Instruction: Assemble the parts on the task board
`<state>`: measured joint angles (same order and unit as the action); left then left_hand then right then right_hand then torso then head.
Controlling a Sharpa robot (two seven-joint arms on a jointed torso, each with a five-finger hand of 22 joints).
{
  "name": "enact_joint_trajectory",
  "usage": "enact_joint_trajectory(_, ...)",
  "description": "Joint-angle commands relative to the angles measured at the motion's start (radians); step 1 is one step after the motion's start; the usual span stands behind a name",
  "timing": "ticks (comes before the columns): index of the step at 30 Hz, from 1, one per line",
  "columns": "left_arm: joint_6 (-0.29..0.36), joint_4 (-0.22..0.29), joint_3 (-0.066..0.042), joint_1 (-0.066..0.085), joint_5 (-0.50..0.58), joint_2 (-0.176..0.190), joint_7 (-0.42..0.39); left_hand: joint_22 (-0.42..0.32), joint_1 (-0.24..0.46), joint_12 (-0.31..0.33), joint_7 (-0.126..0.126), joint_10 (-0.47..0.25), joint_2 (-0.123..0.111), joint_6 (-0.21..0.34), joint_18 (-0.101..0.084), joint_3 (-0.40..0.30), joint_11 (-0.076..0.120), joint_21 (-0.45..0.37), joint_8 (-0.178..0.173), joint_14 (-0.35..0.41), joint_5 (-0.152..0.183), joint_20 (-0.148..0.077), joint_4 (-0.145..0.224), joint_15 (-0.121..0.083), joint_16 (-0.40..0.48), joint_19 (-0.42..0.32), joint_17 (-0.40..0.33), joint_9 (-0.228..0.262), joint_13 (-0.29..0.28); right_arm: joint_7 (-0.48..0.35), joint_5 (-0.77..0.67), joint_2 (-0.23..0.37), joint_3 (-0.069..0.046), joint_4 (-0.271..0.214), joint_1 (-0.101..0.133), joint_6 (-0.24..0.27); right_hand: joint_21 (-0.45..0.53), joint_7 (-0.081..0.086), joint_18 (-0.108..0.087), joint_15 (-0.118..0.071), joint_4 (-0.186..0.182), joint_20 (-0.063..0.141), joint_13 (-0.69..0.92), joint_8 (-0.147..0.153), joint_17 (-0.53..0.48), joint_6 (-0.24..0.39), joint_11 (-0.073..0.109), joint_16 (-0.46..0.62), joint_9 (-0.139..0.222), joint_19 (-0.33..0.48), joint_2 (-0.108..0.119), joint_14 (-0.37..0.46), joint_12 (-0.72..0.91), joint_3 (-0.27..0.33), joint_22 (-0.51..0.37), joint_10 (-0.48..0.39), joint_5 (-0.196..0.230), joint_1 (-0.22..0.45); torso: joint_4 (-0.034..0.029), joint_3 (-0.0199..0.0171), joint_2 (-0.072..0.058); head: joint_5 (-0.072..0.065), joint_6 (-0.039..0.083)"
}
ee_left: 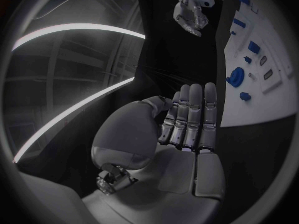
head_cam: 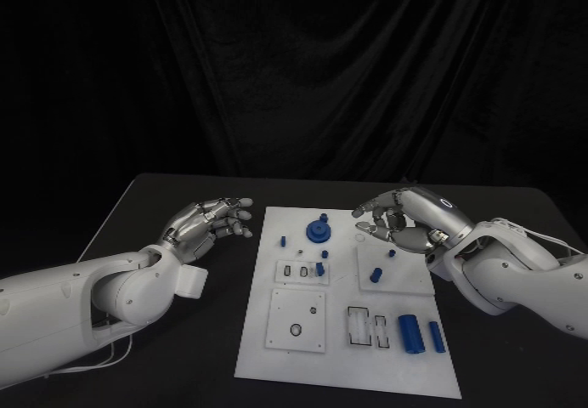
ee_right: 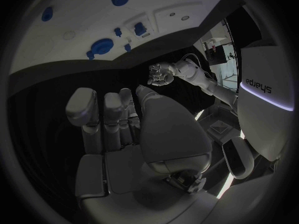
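Two blue cylinders (head_cam: pixel 421 334) lie nearest, by the near right corner of the white task board (head_cam: pixel 294 357), which sits mid-desk. Further back stands a round blue knob (head_cam: pixel 319 230). Left hand (head_cam: pixel 211 223) hovers off the board's left edge, empty, fingers extended. Right hand (head_cam: pixel 398 219), loosely curled and empty, hangs over the far right corner; reaching down, it could knock the small blue peg (head_cam: pixel 376 274).

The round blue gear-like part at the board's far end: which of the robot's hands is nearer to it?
Right. The right hand hovers just beside the round blue part, over the task board; the left hand is off the board's other edge, farther away.
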<state>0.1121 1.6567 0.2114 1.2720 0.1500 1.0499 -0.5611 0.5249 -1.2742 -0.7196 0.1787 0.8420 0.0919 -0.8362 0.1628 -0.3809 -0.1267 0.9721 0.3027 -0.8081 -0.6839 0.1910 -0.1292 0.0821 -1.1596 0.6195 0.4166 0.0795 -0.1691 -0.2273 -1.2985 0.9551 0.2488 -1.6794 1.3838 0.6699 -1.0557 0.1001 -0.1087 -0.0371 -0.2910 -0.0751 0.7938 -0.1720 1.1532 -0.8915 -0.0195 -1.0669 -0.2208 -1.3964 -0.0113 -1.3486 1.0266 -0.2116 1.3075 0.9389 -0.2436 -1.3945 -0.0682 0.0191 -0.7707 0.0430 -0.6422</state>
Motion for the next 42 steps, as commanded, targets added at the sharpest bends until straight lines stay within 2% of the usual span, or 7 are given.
enact_joint_trajectory(1,0.080,-0.014,0.000,0.016,-0.096,-0.011,0.153,0.033,-0.004,-0.044,-0.001,-0.001,-0.014,-0.008,0.014,0.001,0.004,0.047,0.007,-0.004,0.017,-0.003,-0.021,-0.005,-0.026,-0.023,0.014,-0.003,-0.042,-0.172,0.218,0.012,-0.001,0.020,-0.015,0.089,-0.027,0.002,0.022,0.000,0.000,0.002,0.010,-0.012,0.008,-0.041,0.000,-0.011,-0.004,-0.011,-0.008,-0.011,0.012,-0.010,0.150,0.023,-0.010,0.010,0.0007,-0.0226,0.048,0.006,-0.006)
enact_joint_trajectory(10,-0.058,-0.119,0.000,0.041,-0.231,-0.085,0.428,0.091,0.035,-0.487,0.008,-0.233,-0.012,0.036,0.015,0.095,-0.006,0.137,0.012,-0.101,0.213,0.010,-0.166,0.007,-0.212,-0.063,0.256,-0.006,-0.485,-0.209,0.362,0.020,-0.001,0.090,-0.089,0.054,-0.033,-0.001,0.023,0.009,-0.001,-0.004,0.001,-0.045,0.004,-0.136,-0.011,-0.005,-0.020,-0.009,-0.021,-0.010,0.009,-0.017,0.150,0.028,-0.014,0.038,0.0069,-0.0494,0.110,0.026,-0.036)
enact_joint_trajectory(13,-0.088,-0.149,0.000,0.043,-0.301,-0.109,0.489,0.243,0.066,-0.711,-0.002,0.227,0.005,0.032,-0.002,0.130,0.011,0.270,0.021,-0.497,0.263,-0.005,-0.164,-0.009,-0.381,0.133,0.791,-0.007,-0.953,-0.212,0.379,0.012,-0.001,0.116,-0.108,0.042,-0.036,-0.001,0.023,0.009,-0.001,-0.004,0.004,-0.045,0.007,-0.137,-0.011,-0.009,-0.020,-0.010,-0.022,-0.011,0.011,-0.018,0.151,0.031,-0.015,0.039,0.0118,-0.0594,0.130,0.030,-0.054)
enact_joint_trajectory(19,-0.103,-0.179,-0.001,0.046,-0.523,-0.154,0.638,0.606,0.124,-0.844,-0.011,0.689,0.022,0.021,-0.065,0.195,0.022,0.455,0.025,-0.763,0.358,-0.019,-0.165,-0.024,-0.411,0.489,1.154,-0.008,-1.368,-0.204,0.391,-0.003,-0.001,0.153,-0.131,0.012,-0.044,0.000,0.024,0.008,-0.002,-0.004,0.011,-0.043,0.014,-0.138,-0.011,-0.018,-0.020,-0.012,-0.024,-0.017,0.018,-0.019,0.153,0.041,-0.015,0.044,0.0341,-0.0781,0.169,0.041,-0.110)
enact_joint_trajectory(25,-0.115,-0.195,-0.001,0.048,-0.818,-0.205,0.763,0.689,0.270,-0.851,-0.015,0.729,0.044,0.014,-0.079,0.344,0.029,0.490,0.027,-0.763,0.521,-0.028,-0.164,-0.033,-0.411,0.583,1.154,0.002,-1.402,-0.201,0.394,0.007,-0.001,0.146,-0.142,0.013,-0.044,0.000,0.023,0.007,0.003,-0.003,0.011,-0.035,0.015,-0.130,-0.010,-0.020,-0.018,-0.013,-0.020,-0.021,0.020,-0.026,0.152,0.048,-0.023,0.036,0.0443,-0.0892,0.194,0.038,-0.150)
enact_joint_trajectory(36,-0.176,-0.211,-0.001,0.054,-1.053,-0.295,0.987,0.875,0.078,-0.851,-0.065,0.729,0.031,-0.031,-0.121,0.328,0.081,0.548,0.122,-0.763,0.408,-0.080,-0.105,-0.086,-0.411,0.794,1.154,0.147,-1.402,-0.191,0.395,0.022,-0.001,0.134,-0.147,0.019,-0.045,0.001,0.023,0.007,0.003,-0.003,0.010,-0.030,0.015,-0.125,-0.011,-0.021,-0.018,-0.014,-0.016,-0.022,0.020,-0.029,0.152,0.049,-0.028,0.032,0.0778,-0.1146,0.222,0.064,-0.219)
enact_joint_trajectory(42,-0.198,-0.228,-0.001,0.056,-1.070,-0.343,1.055,0.901,0.057,-0.851,-0.082,0.729,0.022,0.034,-0.127,0.305,0.099,0.551,0.238,-0.763,0.410,-0.099,-0.084,-0.105,-0.411,0.823,1.154,0.336,-1.402,-0.181,0.395,0.028,-0.001,0.119,-0.147,0.022,-0.044,0.002,0.023,0.007,0.003,-0.003,0.009,-0.029,0.014,-0.124,-0.011,-0.019,-0.017,-0.013,-0.015,-0.022,0.019,-0.030,0.152,0.049,-0.030,0.030,0.0798,-0.1230,0.218,0.070,-0.228)
